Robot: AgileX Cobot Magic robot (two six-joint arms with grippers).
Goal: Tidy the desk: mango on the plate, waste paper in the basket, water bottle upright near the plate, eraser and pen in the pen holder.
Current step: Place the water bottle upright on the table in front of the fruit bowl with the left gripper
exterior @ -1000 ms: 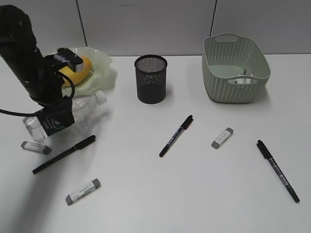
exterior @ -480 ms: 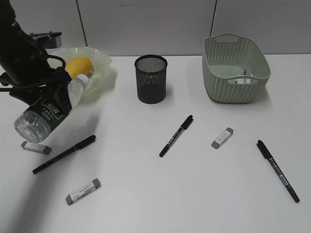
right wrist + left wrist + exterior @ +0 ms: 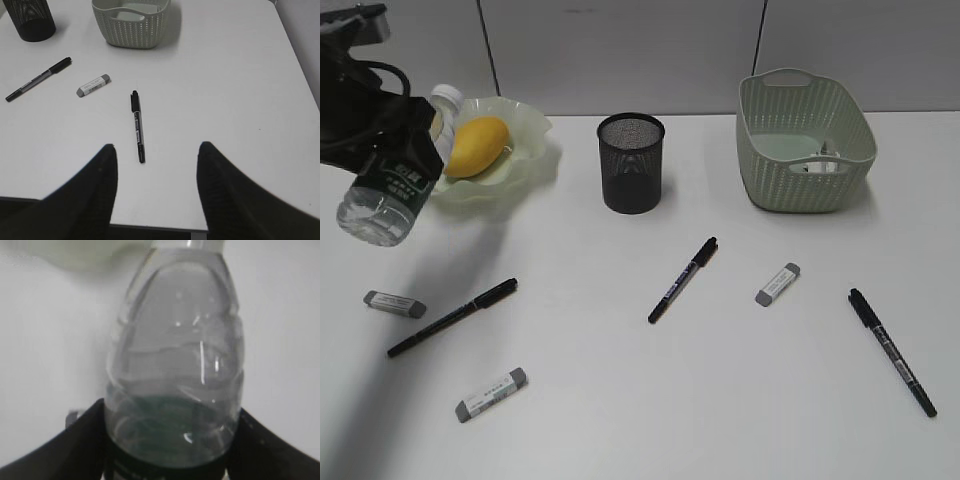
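My left gripper [image 3: 392,140] [image 3: 172,442] is shut on the water bottle [image 3: 395,175] [image 3: 175,365] and holds it in the air, tilted, its white cap [image 3: 445,97] up by the plate [image 3: 535,130]. The mango [image 3: 475,145] lies on the plate. Waste paper [image 3: 825,160] lies inside the basket [image 3: 805,190] [image 3: 131,30]. Three pens [image 3: 453,318] [image 3: 683,279] [image 3: 892,350] and three erasers [image 3: 394,303] [image 3: 491,394] [image 3: 777,284] lie on the desk [image 3: 620,400]. The pen holder [image 3: 631,165] [image 3: 30,20] stands at the back. My right gripper [image 3: 156,147] is open over the desk's near edge, a pen [image 3: 138,125] just ahead.
In the right wrist view an eraser [image 3: 93,85] and another pen [image 3: 39,79] lie left of the nearest pen. The desk's right edge [image 3: 300,65] runs close by. A grey partition wall [image 3: 620,50] backs the desk.
My left gripper has lifted the bottle off the desk, up and to the left, and swung it from lying flat to a steep tilt with the cap up.
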